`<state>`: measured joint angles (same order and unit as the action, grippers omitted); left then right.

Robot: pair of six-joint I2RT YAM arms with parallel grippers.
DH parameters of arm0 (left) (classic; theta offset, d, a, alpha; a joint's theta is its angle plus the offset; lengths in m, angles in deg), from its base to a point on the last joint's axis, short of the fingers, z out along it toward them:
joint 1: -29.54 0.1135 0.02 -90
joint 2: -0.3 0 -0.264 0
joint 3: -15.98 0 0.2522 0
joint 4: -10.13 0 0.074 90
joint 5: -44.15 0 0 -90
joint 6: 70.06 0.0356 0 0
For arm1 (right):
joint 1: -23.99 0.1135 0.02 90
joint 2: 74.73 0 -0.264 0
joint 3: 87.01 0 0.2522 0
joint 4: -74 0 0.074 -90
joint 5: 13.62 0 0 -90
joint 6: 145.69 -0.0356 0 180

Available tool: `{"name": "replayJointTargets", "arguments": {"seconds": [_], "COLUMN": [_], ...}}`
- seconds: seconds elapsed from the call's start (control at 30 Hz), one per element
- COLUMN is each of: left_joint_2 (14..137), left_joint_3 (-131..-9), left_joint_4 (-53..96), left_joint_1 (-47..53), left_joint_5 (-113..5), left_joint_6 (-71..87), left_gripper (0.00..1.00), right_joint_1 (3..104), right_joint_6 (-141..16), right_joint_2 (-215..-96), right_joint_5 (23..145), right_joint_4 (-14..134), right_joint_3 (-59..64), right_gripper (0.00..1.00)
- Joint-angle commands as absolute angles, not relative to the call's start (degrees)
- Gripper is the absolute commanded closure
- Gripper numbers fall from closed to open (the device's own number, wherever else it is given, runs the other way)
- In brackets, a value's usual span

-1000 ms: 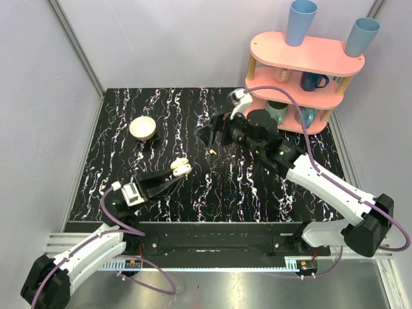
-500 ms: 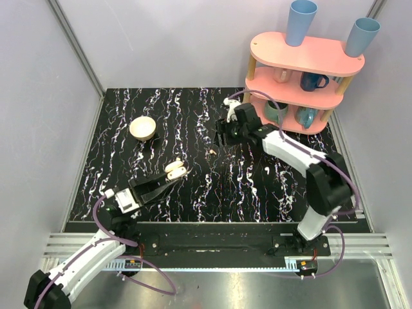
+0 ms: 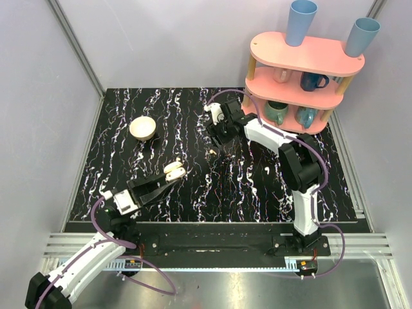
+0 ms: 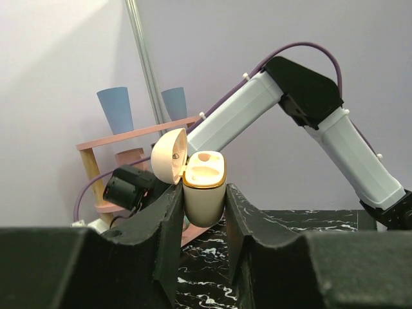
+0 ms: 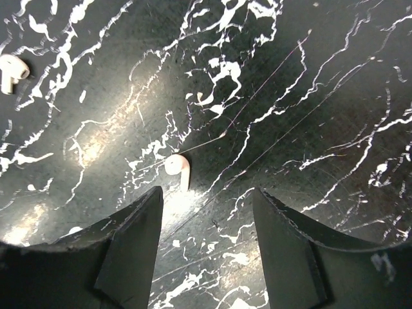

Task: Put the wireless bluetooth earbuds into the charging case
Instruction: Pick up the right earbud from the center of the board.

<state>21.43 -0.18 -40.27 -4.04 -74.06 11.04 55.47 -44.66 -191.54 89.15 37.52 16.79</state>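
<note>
Left pincer (image 4: 204,201): closed on the charging case (image 4: 205,183), one finger on each side wall. The case is upright and held clear of the tabletop (image 3: 244,193), with its lid (image 4: 168,156) hinged open to the left. Left arm (image 3: 90,251): reaches forward from its base at a low angle toward the middle of the tabletop.

Right pincer (image 5: 206,193): open, nothing between the fingers, pointing down at the tabletop. Right arm (image 3: 267,135): rises from its base, bends at the elbow, and extends its forearm toward the far centre, beside the pink shelf (image 3: 302,61).

One earbud (image 5: 177,168) lies on the tabletop just ahead of the open fingertips. A second earbud (image 5: 11,69) lies well apart from it, also on the tabletop.
</note>
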Motion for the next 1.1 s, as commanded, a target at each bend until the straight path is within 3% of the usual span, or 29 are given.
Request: {"name": "replayJointTargets", "arguments": {"seconds": [0.0, 1.07], "left_joint_2": [22.6, 24.6], "left_joint_3": [2.0, 2.0], "left_joint_4": [-46.1, -46.5], "left_joint_1": [-4.2, -4.3], "left_joint_5": [-72.3, -73.2], "left_joint_6": [10.8, 10.1], "left_gripper": [1.0, 1.0], "right_joint_1": [55.6, 58.3], "right_joint_6": [-40.1, -36.5], "right_joint_2": [-194.3, -201.1], "right_joint_5": [90.6, 90.4], "right_joint_4": [35.1, 36.5], "right_joint_3": [20.3, 23.8], "right_gripper": [0.36, 0.38]}}
